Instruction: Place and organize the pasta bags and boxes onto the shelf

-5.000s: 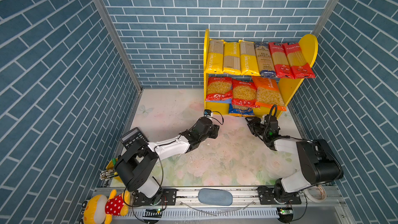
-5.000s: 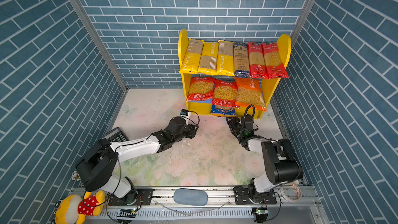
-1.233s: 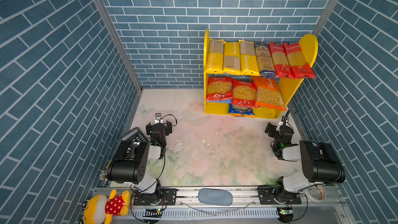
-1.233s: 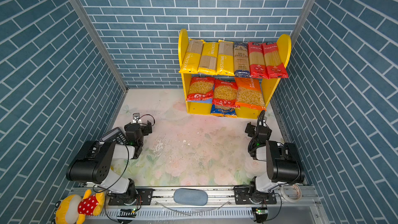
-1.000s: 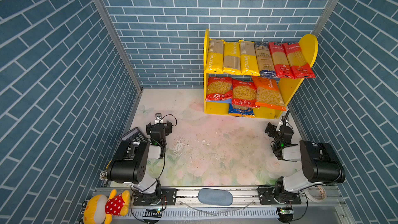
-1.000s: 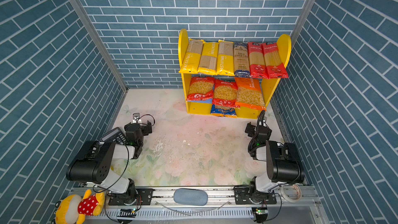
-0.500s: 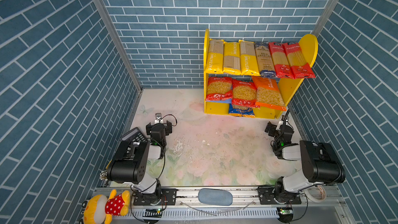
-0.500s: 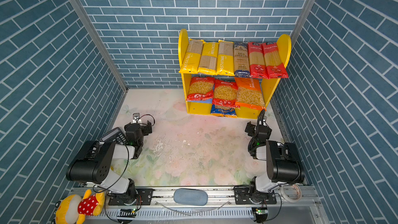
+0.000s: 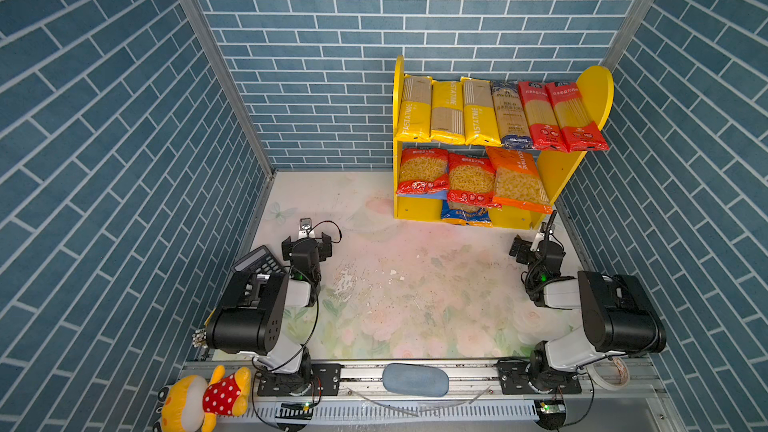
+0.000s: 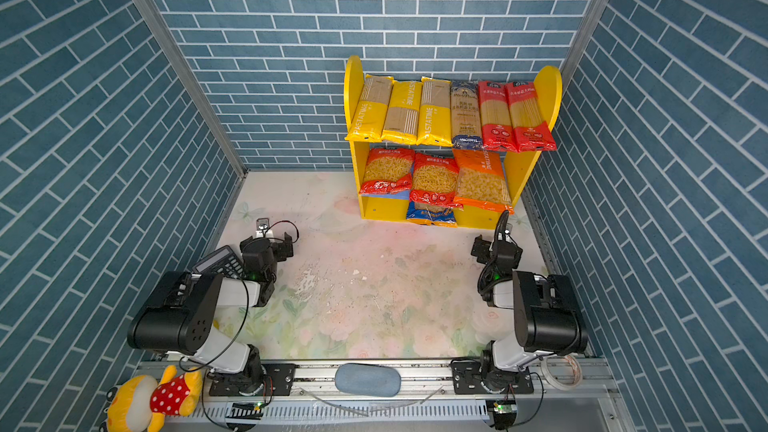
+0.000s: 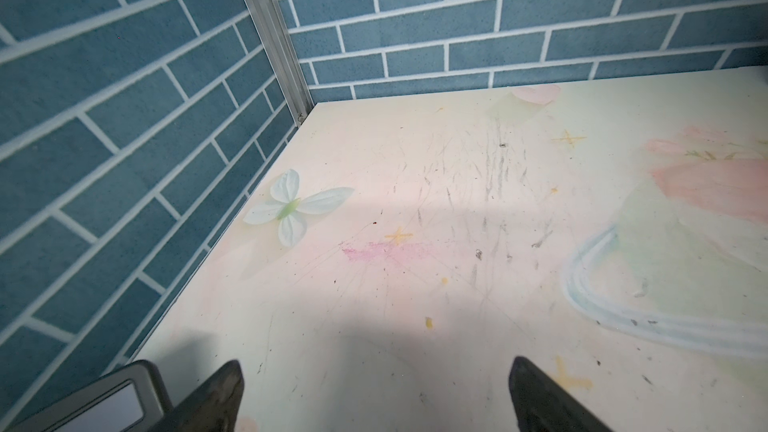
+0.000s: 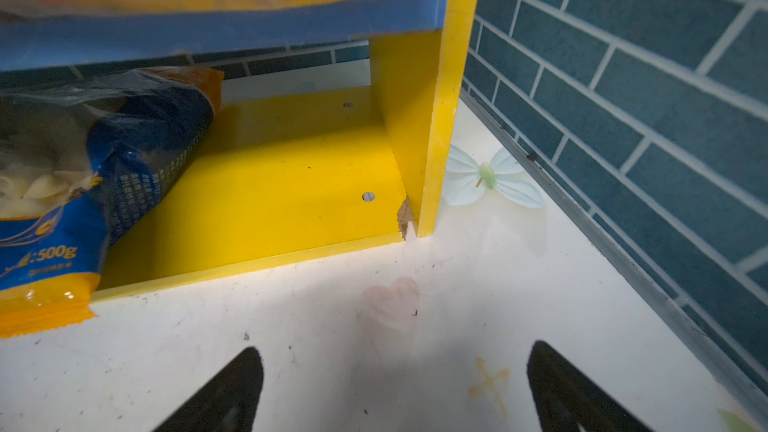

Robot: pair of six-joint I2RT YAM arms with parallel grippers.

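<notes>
PASTATIME on yellow packs, 500g (blue bag)

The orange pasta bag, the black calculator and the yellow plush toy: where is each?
orange pasta bag (image 9: 517,180): in a top view, on its pasta-filled middle.
black calculator (image 9: 264,263): in a top view, on its keypad.
yellow plush toy (image 9: 222,392): in a top view, on its red spotted shirt.

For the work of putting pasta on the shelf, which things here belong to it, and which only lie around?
Belong to the job: pasta packs, shelf.
Only lying around: calculator, plush toy, blue pad.
</notes>
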